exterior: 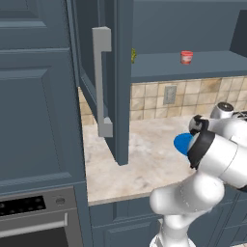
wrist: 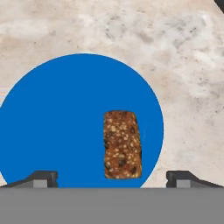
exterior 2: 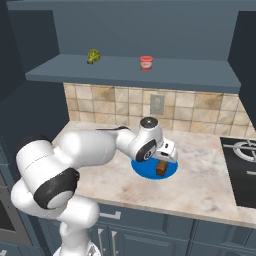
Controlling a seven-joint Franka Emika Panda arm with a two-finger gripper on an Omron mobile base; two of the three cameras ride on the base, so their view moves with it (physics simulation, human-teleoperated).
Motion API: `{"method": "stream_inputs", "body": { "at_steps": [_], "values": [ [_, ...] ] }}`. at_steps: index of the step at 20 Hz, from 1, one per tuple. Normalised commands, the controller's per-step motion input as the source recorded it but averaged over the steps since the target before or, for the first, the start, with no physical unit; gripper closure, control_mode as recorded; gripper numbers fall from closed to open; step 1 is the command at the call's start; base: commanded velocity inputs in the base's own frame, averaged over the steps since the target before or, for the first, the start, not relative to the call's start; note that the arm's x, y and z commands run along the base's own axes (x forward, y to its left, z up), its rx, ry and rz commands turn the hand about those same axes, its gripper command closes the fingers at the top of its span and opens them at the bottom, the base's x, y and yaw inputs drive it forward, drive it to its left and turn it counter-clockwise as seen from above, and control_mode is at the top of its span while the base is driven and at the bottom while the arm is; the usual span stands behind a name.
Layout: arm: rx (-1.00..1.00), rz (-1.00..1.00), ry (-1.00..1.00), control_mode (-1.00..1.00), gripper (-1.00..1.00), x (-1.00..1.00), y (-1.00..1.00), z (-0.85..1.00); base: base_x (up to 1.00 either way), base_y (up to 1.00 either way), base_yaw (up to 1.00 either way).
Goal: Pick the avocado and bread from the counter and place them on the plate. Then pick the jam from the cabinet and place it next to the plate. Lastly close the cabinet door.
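The brown seeded bread (wrist: 122,144) lies on the blue plate (wrist: 65,122), towards its right side. My gripper (wrist: 112,177) hovers just above it, open, with nothing between the fingers. From the right base view the gripper (exterior 2: 167,152) sits over the plate (exterior 2: 145,170) with the bread (exterior 2: 161,168) below it. The red jam (exterior 2: 146,63) stands on the shelf of the cabinet (exterior 2: 130,72). The cabinet door (exterior: 103,72) stands open, swung out over the counter (exterior: 140,164). The avocado is out of view.
A small green item (exterior 2: 93,56) sits on the shelf left of the jam. A black stovetop (exterior 2: 242,165) lies right of the plate. An oven (exterior: 34,217) is at the lower left. The open door's edge hangs over the counter's left part.
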Motion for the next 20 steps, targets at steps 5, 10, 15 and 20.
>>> {"method": "stream_inputs", "body": {
  "at_steps": [5, 10, 15, 20],
  "values": [
    [0.0, 0.0, -0.04, -1.0, -1.0, -0.14, 0.32, 0.37, 0.0, 0.0, 0.0],
    [0.0, 0.0, -0.02, -1.0, -1.0, -0.14, 0.42, 0.32, 0.0, 0.0, 0.0],
    [-0.01, 0.0, 0.0, -1.0, -1.0, -0.16, 0.55, 0.31, 0.0, 0.0, 0.0],
    [0.0, 0.0, 0.0, -1.0, -1.0, -0.18, 0.55, 0.26, 0.0, 0.0, 0.0]
  ]
}}
